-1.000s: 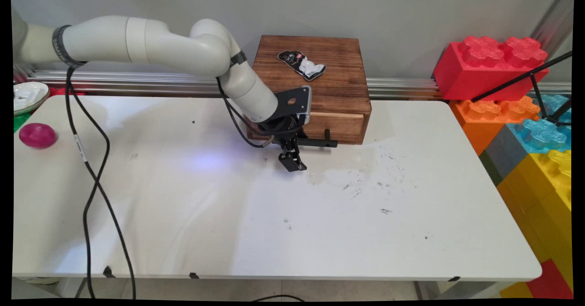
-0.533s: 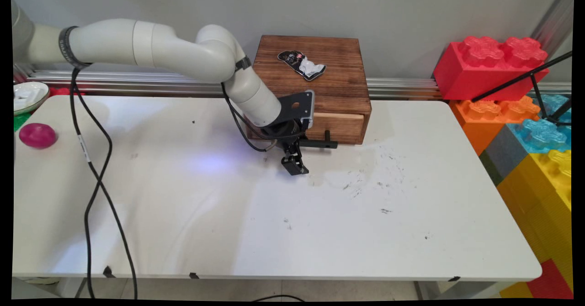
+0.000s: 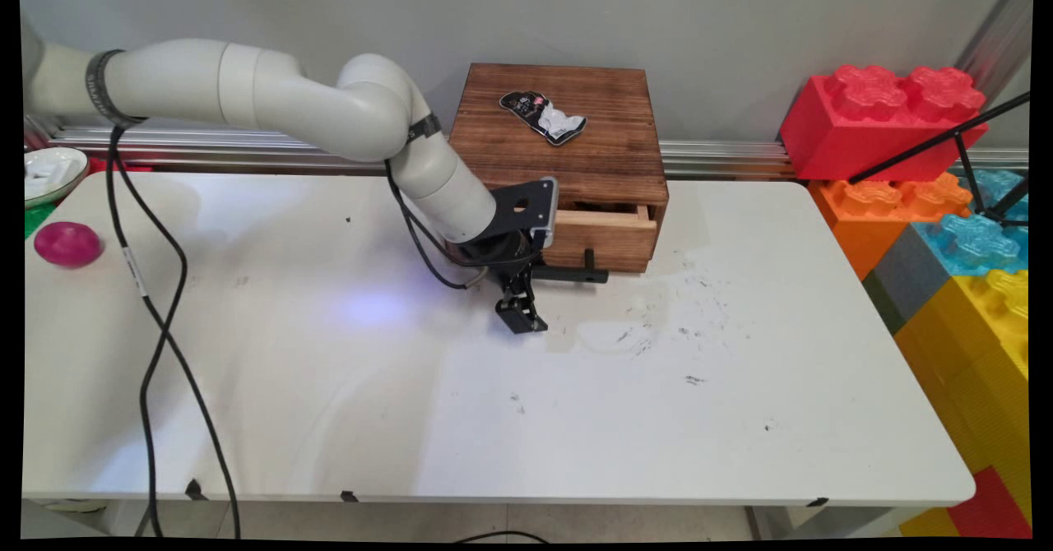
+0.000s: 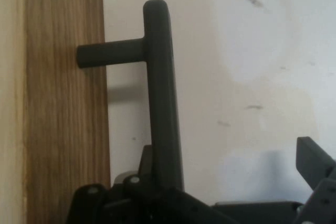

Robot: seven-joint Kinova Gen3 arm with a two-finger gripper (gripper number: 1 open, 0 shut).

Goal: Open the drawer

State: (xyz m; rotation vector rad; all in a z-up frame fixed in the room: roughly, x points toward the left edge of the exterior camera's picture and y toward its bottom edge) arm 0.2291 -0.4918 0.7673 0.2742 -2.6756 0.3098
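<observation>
The white arm [image 3: 271, 107] reaches in from the upper left, bends at the elbow and slopes down to the gripper [image 3: 520, 314], which hangs low over the desk [image 3: 576, 419] just in front of the wooden drawer box [image 3: 568, 152]. In the hand view the black handle [image 4: 160, 93] runs lengthwise from the gripper's linkage toward the top, its long axis parallel to the drawer front [image 4: 63, 129], with one post joining it to the wood. In the main view the bar lies level along the box's front. The drawer [image 3: 605, 234] stands slightly out of the box. One finger [image 4: 315, 166] stands well to the side of the handle, so the fingers look spread apart, though the near finger is hidden and contact with the bar cannot be told. A crumpled wrapper [image 3: 543, 117] lies on top of the box. A pink ball [image 3: 67, 243] rests at the desk's far left edge, well apart.
</observation>
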